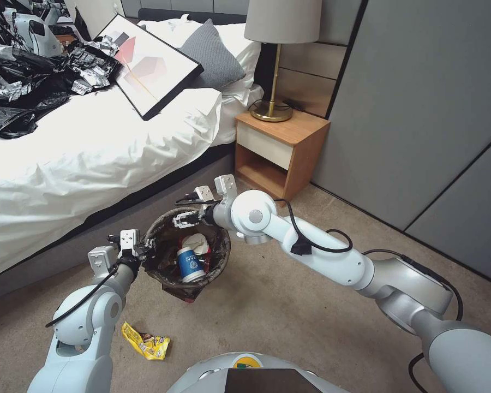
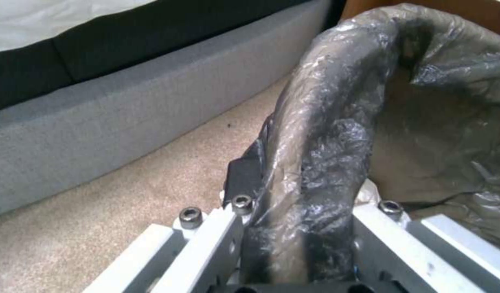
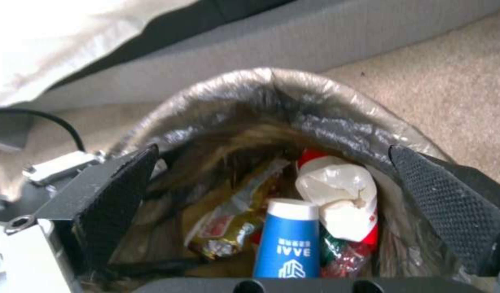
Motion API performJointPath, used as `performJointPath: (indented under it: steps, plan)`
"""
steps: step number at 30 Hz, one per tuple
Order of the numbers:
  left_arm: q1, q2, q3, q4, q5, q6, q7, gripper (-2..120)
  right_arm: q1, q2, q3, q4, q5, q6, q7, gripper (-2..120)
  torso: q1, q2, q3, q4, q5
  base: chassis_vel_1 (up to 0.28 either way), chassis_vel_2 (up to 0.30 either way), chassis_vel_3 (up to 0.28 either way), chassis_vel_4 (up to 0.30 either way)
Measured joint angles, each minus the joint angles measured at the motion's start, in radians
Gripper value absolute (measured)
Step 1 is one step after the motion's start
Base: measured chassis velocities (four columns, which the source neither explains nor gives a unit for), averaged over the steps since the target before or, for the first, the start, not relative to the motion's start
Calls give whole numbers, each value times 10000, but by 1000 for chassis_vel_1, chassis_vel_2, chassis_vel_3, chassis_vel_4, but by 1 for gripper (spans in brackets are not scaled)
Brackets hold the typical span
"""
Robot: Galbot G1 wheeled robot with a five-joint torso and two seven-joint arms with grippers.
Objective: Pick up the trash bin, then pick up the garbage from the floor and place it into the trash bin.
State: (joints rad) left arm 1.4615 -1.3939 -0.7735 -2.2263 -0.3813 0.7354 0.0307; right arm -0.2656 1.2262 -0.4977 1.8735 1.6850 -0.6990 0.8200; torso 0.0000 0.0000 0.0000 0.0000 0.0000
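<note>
The trash bin [image 1: 166, 226], lined with a dark bag, hangs beside the bed with my left gripper [image 1: 141, 252] shut on its near-left rim. In the left wrist view the fingers [image 2: 217, 240] clamp the bag-covered rim [image 2: 326, 122]. My right gripper [image 1: 184, 219] hovers open over the bin's far rim, its black pads [image 3: 119, 191] wide apart above the opening and holding nothing. Inside lie a blue-white cup [image 3: 288, 240], a crushed red-white cup [image 3: 342, 199] and a shiny wrapper [image 3: 228, 232]. A yellow wrapper [image 1: 145, 341] lies on the carpet floor [image 1: 289, 311] near my left arm.
The bed [image 1: 93, 158] with its grey base runs along the left, carrying black bags [image 1: 22, 93] and a framed picture [image 1: 147, 63]. A wooden nightstand [image 1: 281, 150] with a lamp [image 1: 281, 60] stands behind the bin. Grey wall panels [image 1: 420, 109] close the right side. Open carpet lies in front.
</note>
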Motion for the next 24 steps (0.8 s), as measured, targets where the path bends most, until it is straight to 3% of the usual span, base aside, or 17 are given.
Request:
performJointPath:
  steps: [5, 7, 8, 11, 12, 15, 16, 19, 20, 24]
  plan:
    - [-17, -3, 5, 7, 5, 0, 5, 5, 12, -209, 619, 474, -640, 543, -180, 100, 0, 0, 0, 1, 0, 0, 0, 0, 0]
    - [-32, 3, 5, 3, -17, 0, -4, 5, -8, -816, 1255, 648, -2652, 1180, -789, 100, -1, 2, -1, 7, -1, 0, 0, 0, 0]
    - [-32, 3, 5, 3, -17, 0, -4, 5, -8, -816, 1255, 648, -2652, 1180, -789, 100, -1, 2, -1, 7, -1, 0, 0, 0, 0]
    - [-54, 27, 12, -1, -54, 0, -30, 5, -881, -2080, 2278, 529, -6400, 2976, -2095, 100, 0, 1, 1, 1, 3, 0, 0, 0, 0]
    - [-54, 27, 12, -1, -54, 0, -30, 5, -881, -2080, 2278, 529, -6400, 2976, -2095, 100, 0, 1, 1, 1, 3, 0, 0, 0, 0]
    - [-66, 48, 18, -23, -80, -5, -52, 5, -2640, -2747, 4117, 532, -8696, 3668, -3019, 100, 0, 1, 0, -6, 9, 0, 0, 0, 0]
    - [-66, 48, 18, -23, -80, -5, -52, 5, -2640, -2747, 4117, 532, -8696, 3668, -3019, 100, 0, 1, 0, -6, 9, 0, 0, 0, 0]
    - [-71, 74, 39, -39, -83, -59, -74, 5, -4367, -2779, 5913, 520, -10528, 4359, -3600, 100, -1, 1, -1, -3, 1, 0, 0, 0, 0]
    - [-71, 74, 39, -39, -83, -59, -74, 5, -4367, -2779, 5913, 520, -10528, 4359, -3600, 100, -1, 1, -1, -3, 1, 0, 0, 0, 0]
    - [-87, 43, 64, -83, -80, -74, -111, 5, -6453, -2116, 7484, 569, -12095, 5007, -4322, 100, -1, 1, 0, -3, 2, 0, 0, 0, 0]
